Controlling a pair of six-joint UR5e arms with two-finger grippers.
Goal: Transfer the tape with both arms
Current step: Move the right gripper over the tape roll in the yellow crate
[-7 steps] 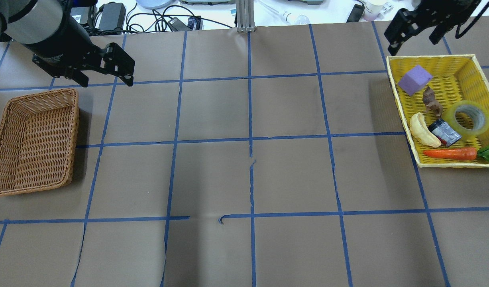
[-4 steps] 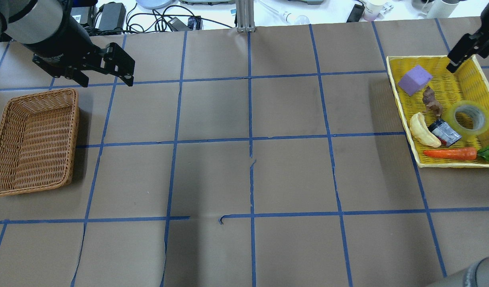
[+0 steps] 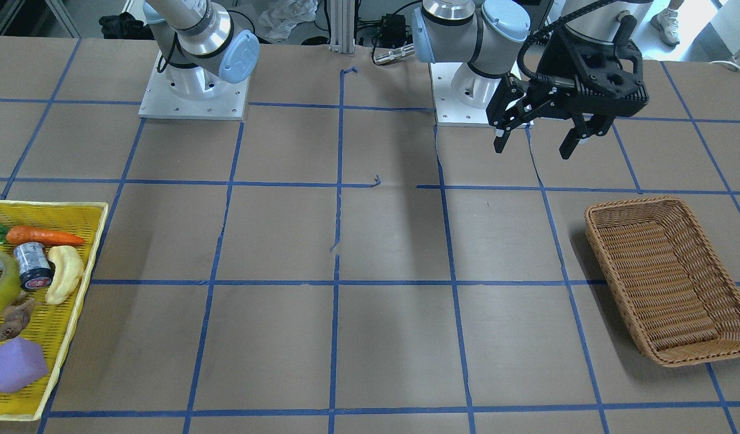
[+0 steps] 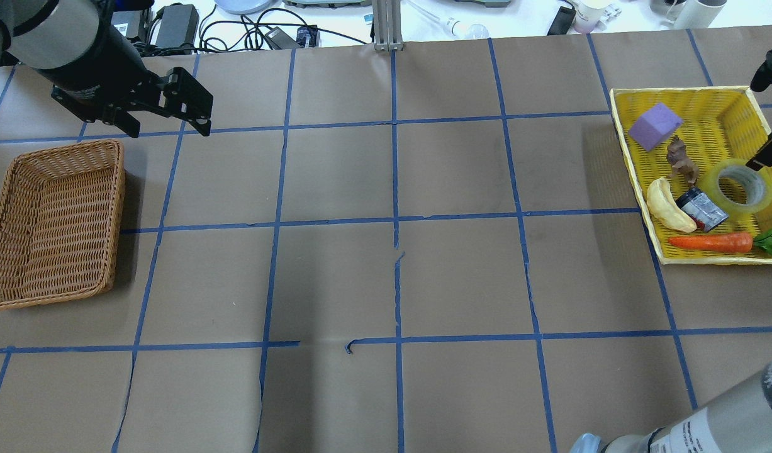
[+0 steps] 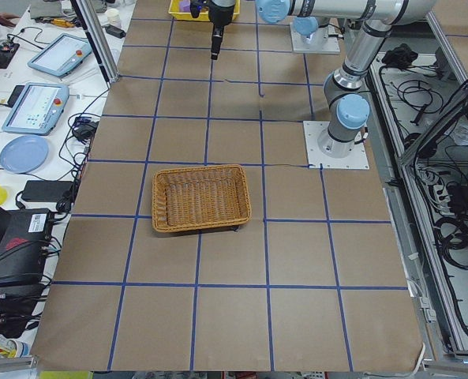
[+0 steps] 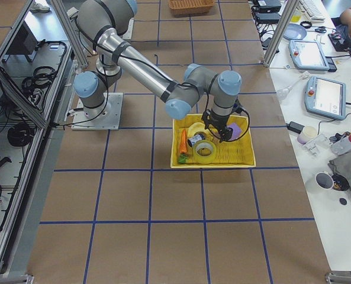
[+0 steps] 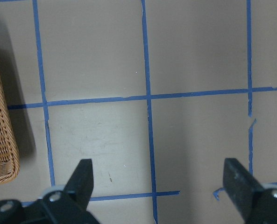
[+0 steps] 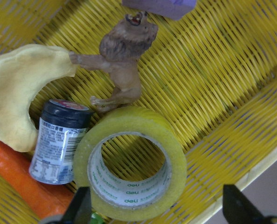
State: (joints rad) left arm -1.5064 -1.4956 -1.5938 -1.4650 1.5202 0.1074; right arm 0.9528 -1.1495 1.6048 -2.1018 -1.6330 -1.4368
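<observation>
The tape (image 4: 738,185) is a yellow-green roll with a white core. It lies flat in the yellow basket (image 4: 675,91), touching the dark can (image 4: 703,209) and the lion figurine (image 4: 681,160). My right gripper (image 4: 754,126) hangs open above the basket, close over the tape. In the right wrist view the tape (image 8: 129,163) lies between and just ahead of the right gripper's (image 8: 158,205) spread fingers, apart from them. My left gripper (image 4: 168,131) is open and empty in the air beyond the wicker basket (image 4: 118,214), and shows in the front view (image 3: 532,150).
The yellow basket also holds a purple block (image 4: 655,126), a banana (image 4: 669,204) and a carrot (image 4: 710,241). The wicker basket (image 3: 632,202) holds nothing. Blue tape lines grid the brown table. Cables and devices lie past the far edge.
My right gripper has swung from the yellow basket's far left corner across to the right and down over the tape. The left arm has not moved.
</observation>
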